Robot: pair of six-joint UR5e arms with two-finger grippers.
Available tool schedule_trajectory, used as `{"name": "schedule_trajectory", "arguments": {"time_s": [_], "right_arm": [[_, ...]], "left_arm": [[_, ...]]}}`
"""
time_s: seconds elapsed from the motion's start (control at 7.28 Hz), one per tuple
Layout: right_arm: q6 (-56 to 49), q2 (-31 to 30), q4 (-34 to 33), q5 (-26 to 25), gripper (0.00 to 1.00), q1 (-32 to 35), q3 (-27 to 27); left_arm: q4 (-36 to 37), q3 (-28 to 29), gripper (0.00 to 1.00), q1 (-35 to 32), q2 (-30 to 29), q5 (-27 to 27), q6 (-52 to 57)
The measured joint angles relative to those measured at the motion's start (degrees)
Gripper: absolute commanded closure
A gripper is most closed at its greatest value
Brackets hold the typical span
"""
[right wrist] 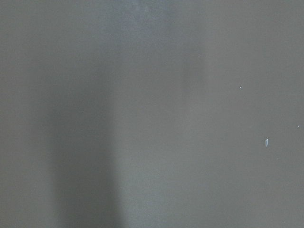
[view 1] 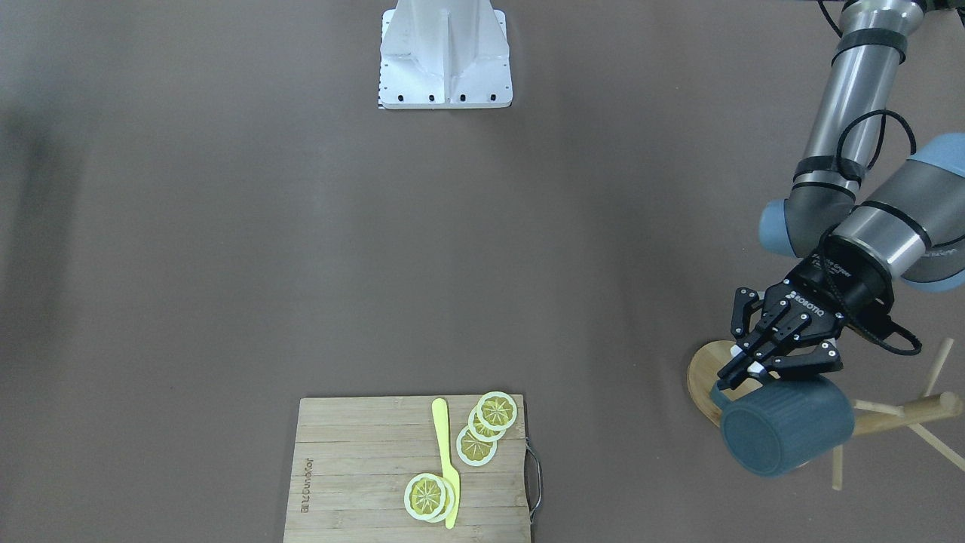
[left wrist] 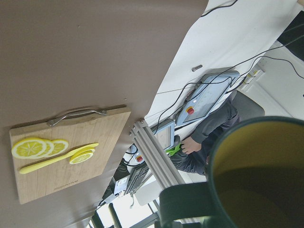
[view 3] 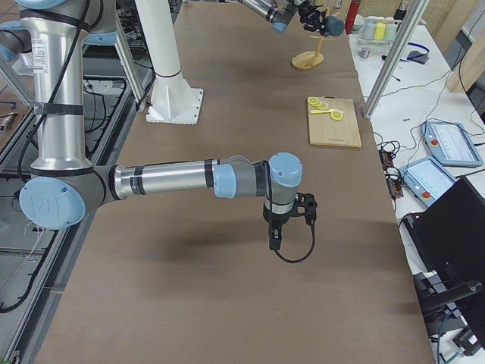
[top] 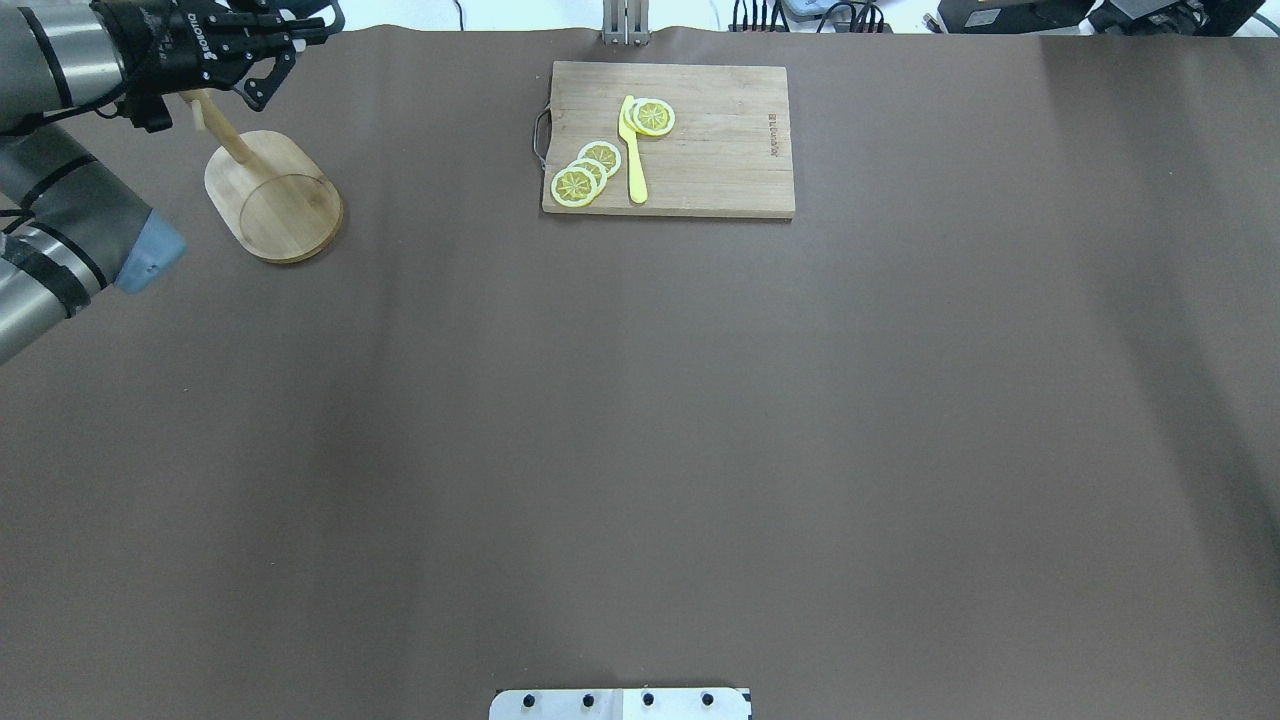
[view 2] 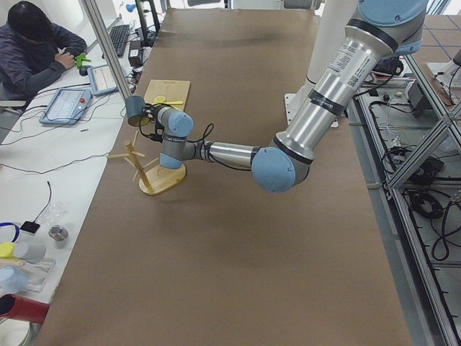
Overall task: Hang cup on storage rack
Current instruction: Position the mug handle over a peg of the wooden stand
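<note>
Slate-blue cup (view 1: 788,436), tipped sideways near the rack (view 1: 705,377), is pinched in the left gripper's (view 1: 739,375) narrowly closed jaws; the right gripper's (view 3: 275,241) jaws are open.

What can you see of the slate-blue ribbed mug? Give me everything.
The slate-blue ribbed mug looks ceramic, with a mustard-yellow inside and a squarish loop handle. It is in the air, tipped on its side, with its flat base toward the front camera. The left gripper is shut on its handle side. It is held above the bamboo mug tree and is on no peg yet.
</note>
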Motion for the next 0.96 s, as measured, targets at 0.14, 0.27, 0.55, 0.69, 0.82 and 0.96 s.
{"name": "schedule_trajectory", "arguments": {"time_s": [0.14,0.27,0.55,0.69,0.82,0.96], "right_arm": [[0.0,0.0,0.0,0.0,0.00,0.0,0.0],[0.0,0.1,0.0,0.0,0.00,0.0,0.0],[0.0,0.3,0.0,0.0,0.00,0.0,-0.1],[0.0,0.3,0.0,0.0,0.00,0.0,0.0],[0.0,0.3,0.0,0.0,0.00,0.0,0.0],[0.0,0.3,0.0,0.0,0.00,0.0,0.0]], "left_arm": [[-0.1,-0.3,1.00,0.2,0.4,-0.8,0.3],[-0.2,-0.4,1.00,-0.2,0.8,-2.6,0.7],[-1.3,-0.2,1.00,-2.9,2.0,-8.2,2.9],[-2.4,0.1,1.00,-4.0,2.7,-10.2,4.0],[-3.7,0.4,1.00,-4.4,3.5,-11.2,4.9],[-4.7,0.8,1.00,-4.6,4.1,-11.5,5.4]]}}
